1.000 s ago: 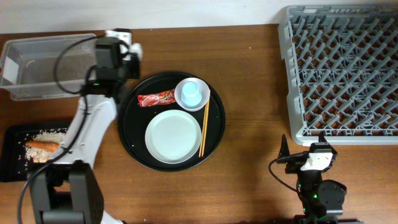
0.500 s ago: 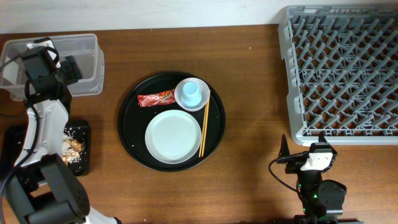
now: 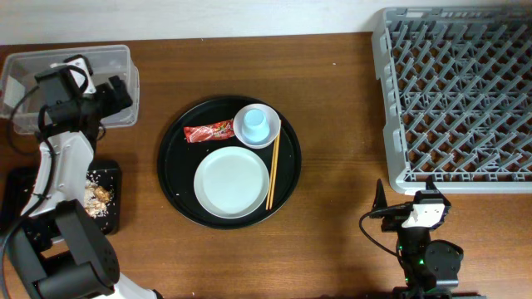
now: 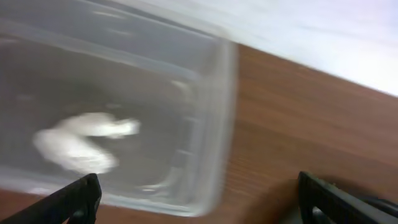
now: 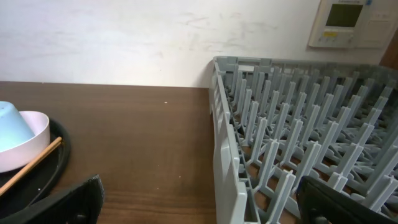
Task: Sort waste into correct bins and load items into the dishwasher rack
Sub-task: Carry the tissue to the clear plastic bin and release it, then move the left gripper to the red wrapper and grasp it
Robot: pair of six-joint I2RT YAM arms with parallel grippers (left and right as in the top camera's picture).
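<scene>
My left gripper [image 3: 115, 93] is open over the right end of the clear tub [image 3: 104, 55], with nothing between its fingers. In the left wrist view my left gripper [image 4: 199, 200] spans the tub's corner [image 4: 208, 130], and a crumpled white tissue [image 4: 81, 142] lies inside. Rice and brown scraps [image 3: 98, 196] lie on the flat black tray [image 3: 116, 221]. On the round black tray [image 3: 176, 166] are a red wrapper [image 3: 208, 132], a white plate [image 3: 231, 181], chopsticks [image 3: 272, 173] and a light blue cup [image 3: 256, 123] upside down in a white bowl [image 3: 241, 133]. My right gripper [image 3: 405, 199] is open and empty below the grey rack [image 3: 453, 91].
The right wrist view shows the rack's near wall [image 5: 227, 155] just right of centre between my right gripper [image 5: 202, 202] fingers. The cup [image 5: 12, 124], bowl [image 5: 31, 144] and a chopstick [image 5: 31, 165] are at its left edge. A wall panel [image 5: 348, 22] hangs behind.
My left arm swung left from the round tray's edge to the clear tub and its jaws went from shut to open. The right arm has not moved.
</scene>
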